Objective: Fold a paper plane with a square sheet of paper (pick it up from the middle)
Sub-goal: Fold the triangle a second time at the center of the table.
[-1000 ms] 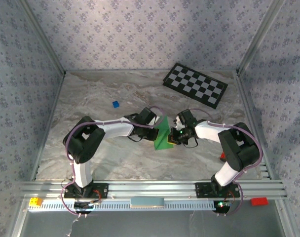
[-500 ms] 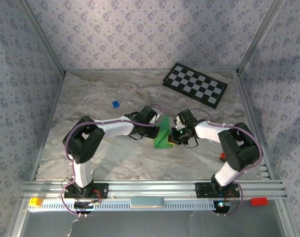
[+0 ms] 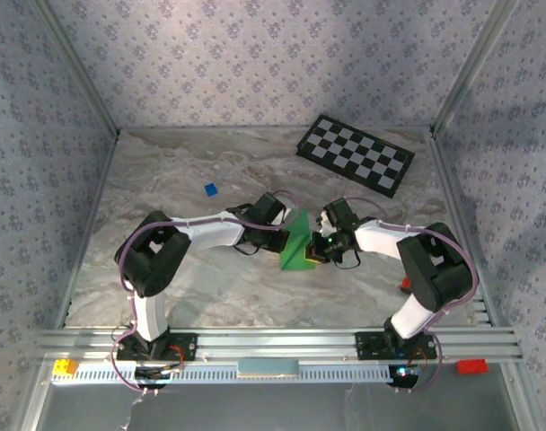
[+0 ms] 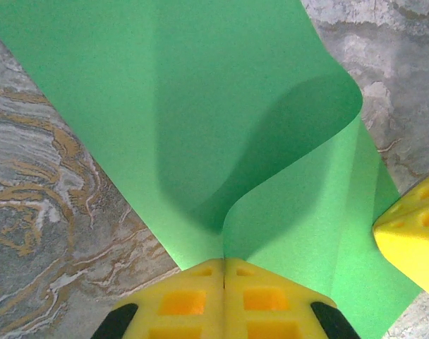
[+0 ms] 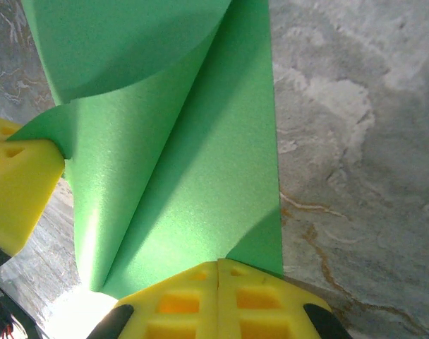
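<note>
Two robot arms meet over the square sheet of paper [image 3: 296, 242], bright green and partly folded, held on the near side of the checkerboard [image 3: 355, 153] and a little to its left, above the marbled tabletop [image 3: 179, 184]. The sheet's long axis runs from a narrow tip pointing toward the checkerboard back to a broader edge facing the arm bases. The arms flank that axis, one on each side, so neither is the nearer; the paper lies straight ahead of both sets of yellow fingers, spanning the gap between them. The left end effector [image 4: 224, 268] is clamped fully together, with the green edge pinched in the seam between its fingers, and one layer of paper bows up ahead of it in a soft curl over the layer below. The right end effector [image 5: 218, 272] is likewise closed tight on the opposite edge, a straight crease running past the left of its fingertips. With both edges gripped, the coming fold looks to depend on how the two arms move across that long axis
</note>
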Action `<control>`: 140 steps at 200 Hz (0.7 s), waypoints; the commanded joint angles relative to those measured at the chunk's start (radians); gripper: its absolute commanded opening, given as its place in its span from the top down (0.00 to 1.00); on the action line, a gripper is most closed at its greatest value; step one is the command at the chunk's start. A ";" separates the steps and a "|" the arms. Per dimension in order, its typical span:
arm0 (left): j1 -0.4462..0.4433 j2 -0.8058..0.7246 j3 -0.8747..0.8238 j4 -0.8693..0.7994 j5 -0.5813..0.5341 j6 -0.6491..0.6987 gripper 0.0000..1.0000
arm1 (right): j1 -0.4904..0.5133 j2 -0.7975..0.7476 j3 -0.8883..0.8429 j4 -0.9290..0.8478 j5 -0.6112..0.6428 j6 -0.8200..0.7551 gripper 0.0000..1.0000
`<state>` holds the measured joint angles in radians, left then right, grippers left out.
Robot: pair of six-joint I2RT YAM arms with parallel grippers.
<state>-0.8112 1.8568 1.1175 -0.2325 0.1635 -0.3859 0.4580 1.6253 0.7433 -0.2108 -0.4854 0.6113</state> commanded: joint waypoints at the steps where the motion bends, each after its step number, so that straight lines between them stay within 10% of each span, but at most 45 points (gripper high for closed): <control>1: 0.005 0.024 0.029 -0.010 -0.008 0.016 1.00 | -0.007 0.031 -0.005 -0.073 0.060 -0.020 1.00; 140: 0.004 0.035 -0.001 0.024 0.016 0.022 1.00 | -0.012 0.041 0.005 -0.084 0.059 -0.030 1.00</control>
<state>-0.8112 1.8839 1.1179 -0.2199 0.1677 -0.3851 0.4564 1.6283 0.7464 -0.2142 -0.4870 0.6075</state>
